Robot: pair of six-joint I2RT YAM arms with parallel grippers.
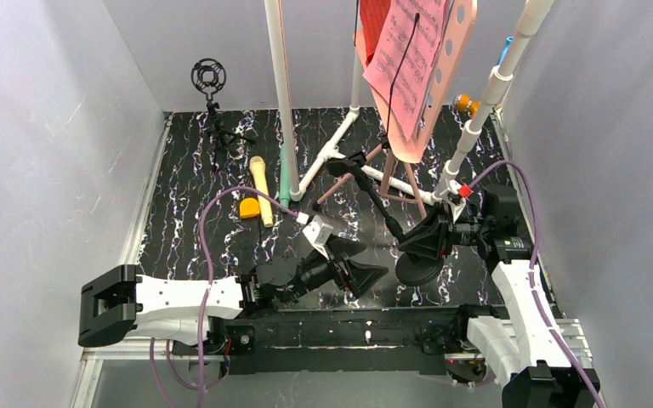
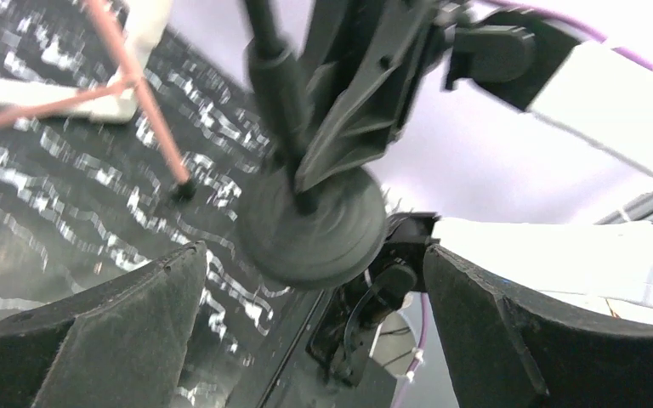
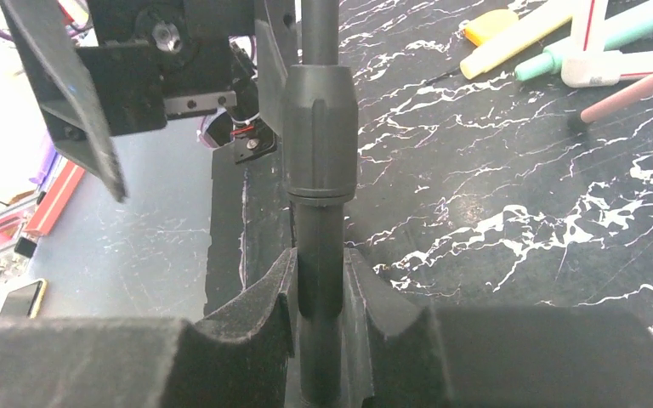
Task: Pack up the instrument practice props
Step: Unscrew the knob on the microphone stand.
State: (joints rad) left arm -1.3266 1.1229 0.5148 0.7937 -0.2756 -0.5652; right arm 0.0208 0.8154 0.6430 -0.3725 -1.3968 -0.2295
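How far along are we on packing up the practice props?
Nothing looks packed yet. In hand: the right gripper is clamped on the pole of a black round-base stand; the left gripper hangs open beside it. Left: the pink music stand with its sheet music stands upright, and the yellow microphone and mint-green microphone lie on the table.

One fixed camera sits high behind both arm bases, angled steeply down over the whole black marbled tabletop (image 1: 187, 183) toward the far wall. The left wrist camera is tilted and very close, looking out between its own fingers (image 2: 110, 331) at a black stand's round base (image 2: 310, 225) — the same base (image 1: 418, 269) seen small from above. The right wrist camera peers along the stand's pole (image 3: 319, 212), also at close range.
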